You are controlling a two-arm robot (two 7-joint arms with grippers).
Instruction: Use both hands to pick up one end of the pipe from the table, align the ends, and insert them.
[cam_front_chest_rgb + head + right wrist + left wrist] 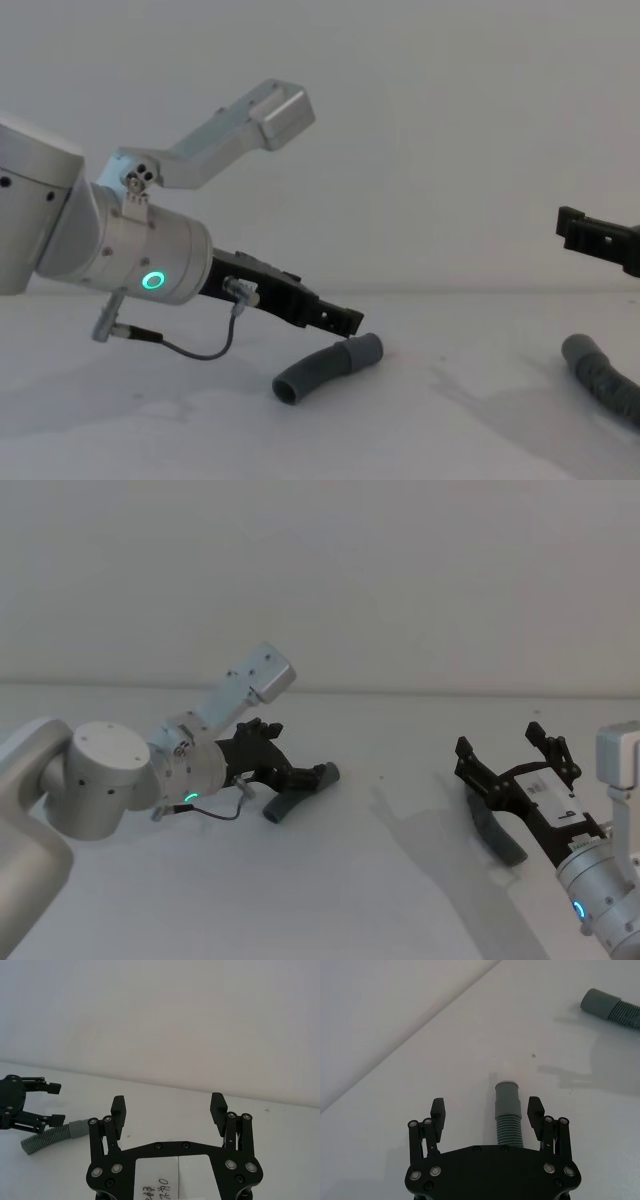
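Left gripper (pixel 486 1109), jaws apart, straddles the short curved hose (pixel 508 1110) left of the table's (pixel 350 900) middle, the hose's axis along its reach. Right gripper (pixel 169 1105), jaws apart, hovers over the other hose (pixel 600 372) near the right edge.

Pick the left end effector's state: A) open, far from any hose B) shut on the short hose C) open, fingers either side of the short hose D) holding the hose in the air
C: the left end effector is open, its fingers flanking the short hose, which lies on the table.
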